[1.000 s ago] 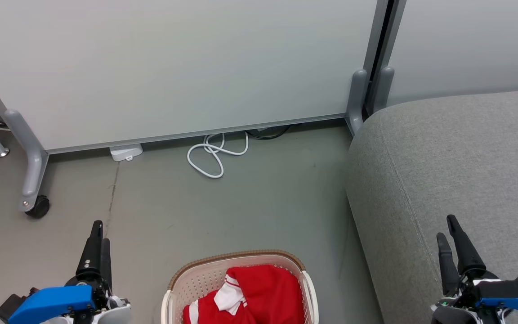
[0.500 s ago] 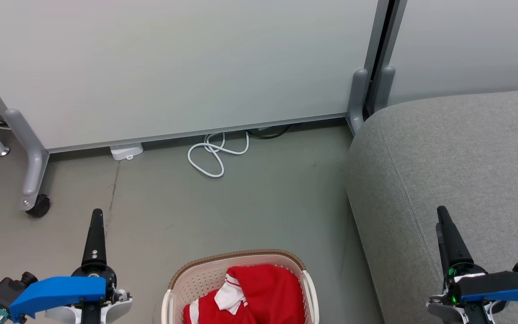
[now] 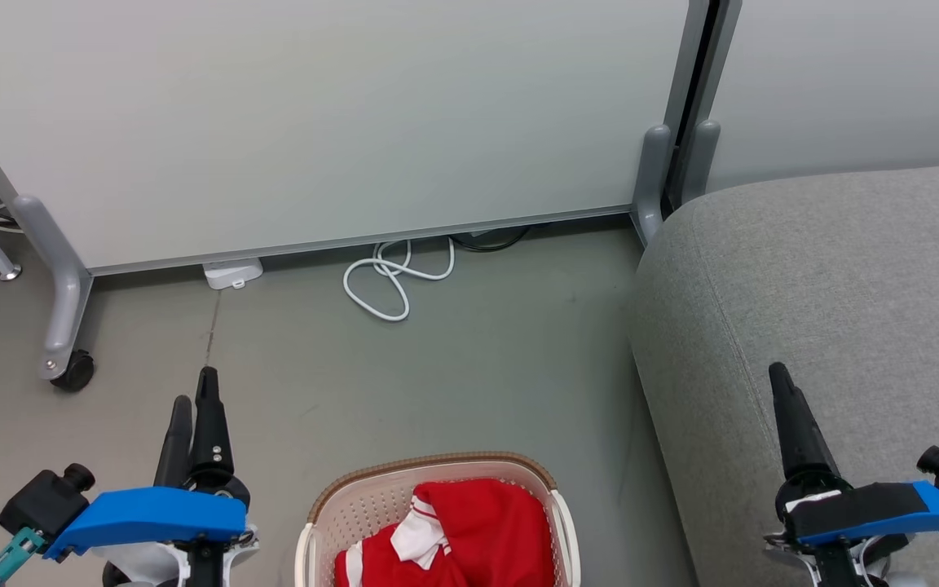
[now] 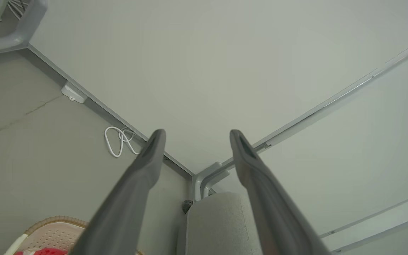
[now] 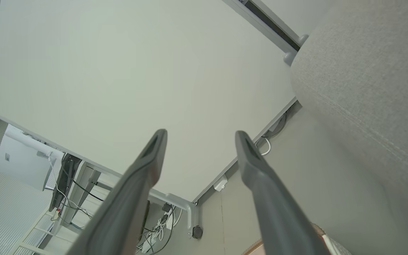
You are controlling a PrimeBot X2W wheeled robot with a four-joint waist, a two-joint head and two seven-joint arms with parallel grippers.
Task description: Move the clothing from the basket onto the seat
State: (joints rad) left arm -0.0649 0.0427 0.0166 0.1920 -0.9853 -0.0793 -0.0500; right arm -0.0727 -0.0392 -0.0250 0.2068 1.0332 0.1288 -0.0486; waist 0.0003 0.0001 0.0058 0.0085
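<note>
While clothing (image 3: 486, 522) fills basket (image 3: 359, 505), left gripper (image 3: 195, 386) beside

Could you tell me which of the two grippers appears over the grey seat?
The right gripper, at the head view's lower right: its fingers overlap the seat, while the left gripper shows against bare floor, left of the basket.

Head cam is high, pitched forward-down: basket (image 3: 437, 466) at near edge, seat (image 3: 844, 269) right, partition panel (image 3: 315, 122) far. Wrist cams sit low, rolled, facing that panel. All three share white cable (image 3: 392, 273) and seat corner.
</note>
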